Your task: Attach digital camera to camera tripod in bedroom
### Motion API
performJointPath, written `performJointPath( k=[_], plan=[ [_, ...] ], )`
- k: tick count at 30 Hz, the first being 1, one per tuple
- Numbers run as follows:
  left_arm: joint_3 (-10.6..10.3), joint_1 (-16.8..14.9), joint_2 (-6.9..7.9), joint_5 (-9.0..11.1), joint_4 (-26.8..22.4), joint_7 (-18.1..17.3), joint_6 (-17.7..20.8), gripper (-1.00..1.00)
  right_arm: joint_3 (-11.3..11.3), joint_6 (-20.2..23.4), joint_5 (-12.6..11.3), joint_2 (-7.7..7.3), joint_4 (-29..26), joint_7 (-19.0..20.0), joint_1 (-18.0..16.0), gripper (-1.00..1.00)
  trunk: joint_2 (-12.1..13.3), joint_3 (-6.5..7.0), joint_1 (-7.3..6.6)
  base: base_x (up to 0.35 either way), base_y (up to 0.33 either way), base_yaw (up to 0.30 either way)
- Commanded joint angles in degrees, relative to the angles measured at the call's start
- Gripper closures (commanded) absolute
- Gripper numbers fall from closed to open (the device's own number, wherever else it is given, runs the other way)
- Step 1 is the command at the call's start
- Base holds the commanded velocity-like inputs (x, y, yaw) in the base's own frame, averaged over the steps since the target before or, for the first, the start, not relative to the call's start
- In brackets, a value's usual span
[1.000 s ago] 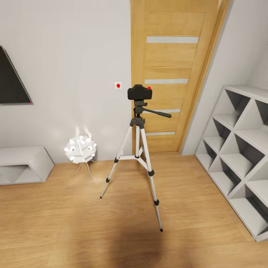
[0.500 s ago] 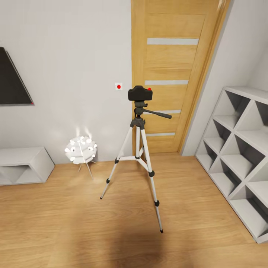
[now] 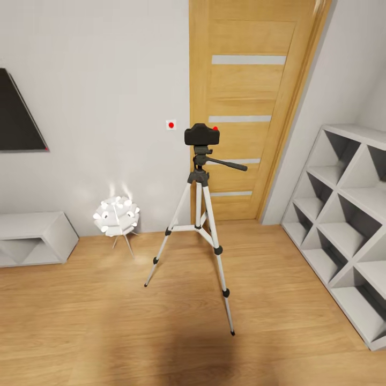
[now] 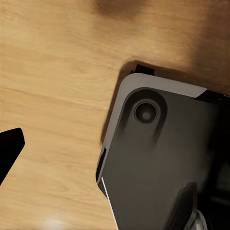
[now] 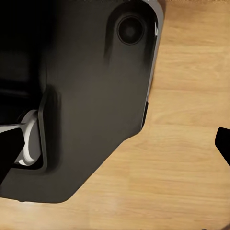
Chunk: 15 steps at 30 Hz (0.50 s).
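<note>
**Camera seated on the tripod head, arms hanging low**

Nearest, both wrist views look straight down at the robot's own dark base [image 4: 163, 163] over the plank floor [image 4: 52, 72]. A black fingertip [image 4: 9, 148] of the left gripper shows at one edge, and both fingertips [image 5: 224, 141] of the right gripper at opposite edges, wide apart; with one tip of the left, I cannot tell whether that pair is apart or together.

Further out, the camera tripod [image 3: 201, 230] stands on the floor with its three legs spread. The digital camera [image 3: 201, 135] sits on top of the tripod's head, level, with the pan handle [image 3: 228, 162] jutting to the tripod's right. The task looks done.

The tripod is probably light and tippy, so any correction should grip the camera's rigid body by its sides, never the handle.

Behind the tripod are the wooden door [image 3: 252, 96] and the wall; the white lamp [image 3: 116, 215] is left of it and the cube shelves [image 3: 343, 225] right.
</note>
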Motion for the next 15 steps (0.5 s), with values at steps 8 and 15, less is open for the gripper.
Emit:
performJointPath(
  k=[8, 15],
  plan=[
    [-0.49, -0.02, 0.0, 0.39, -0.02, 0.18, -0.1, -1.0, -0.48, -0.51, 0.55, 0.05, 0.18, 0.15, -0.08, -1.0, -0.1, 0.31, 0.03, 0.0, 0.0, 0.0],
    [-0.49, -0.02, 0.0, 0.39, -0.02, 0.18, -0.1, -1.0, -0.45, -0.5, 0.54, 0.05, 0.18, 0.15, -0.08, -1.0, -0.1, 0.9, 0.03, 0.0, 0.0, 0.0]
  ],
)
